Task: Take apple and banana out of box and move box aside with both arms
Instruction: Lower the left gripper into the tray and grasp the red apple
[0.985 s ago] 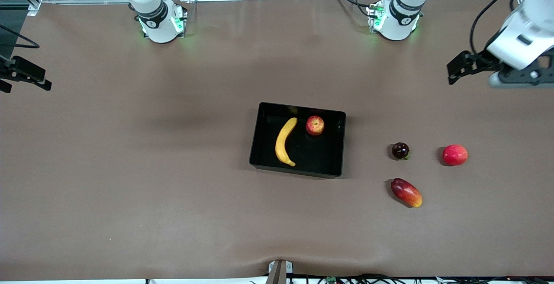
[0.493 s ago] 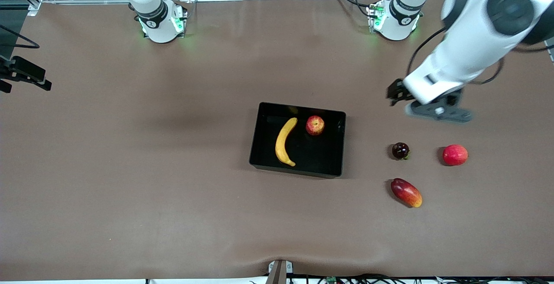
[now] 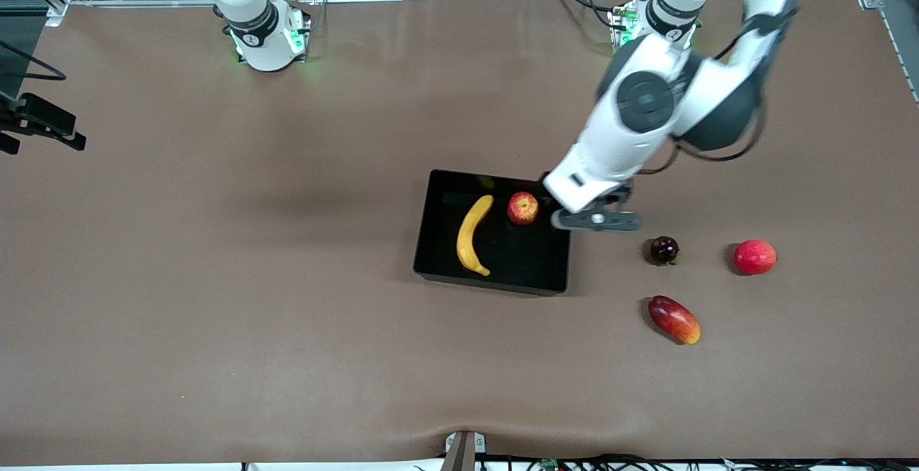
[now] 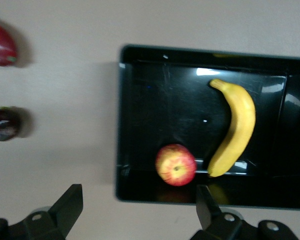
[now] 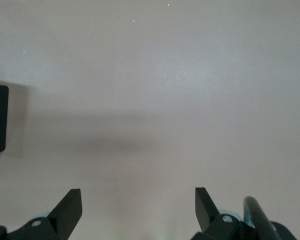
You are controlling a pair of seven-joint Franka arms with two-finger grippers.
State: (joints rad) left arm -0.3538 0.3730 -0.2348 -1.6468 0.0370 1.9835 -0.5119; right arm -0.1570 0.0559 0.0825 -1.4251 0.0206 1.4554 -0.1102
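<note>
— Counting fruit: how many were there?
— Five. One banana and one apple lay in the single black box mid-desk; a dark round fruit, a red round fruit and a mango sat on the desk toward the left arm's end.
— The hands?
— The left hand hung open over the box's wall by the apple. The right hand waited open at its own end.

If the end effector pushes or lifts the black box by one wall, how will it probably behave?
The black box has glossy walls, so fingers may slip on them. It looks shallow and thin, so probably light: a push would likely slide it across the table. The banana and apple lie loose inside; the round apple could roll if it tilts.
</note>
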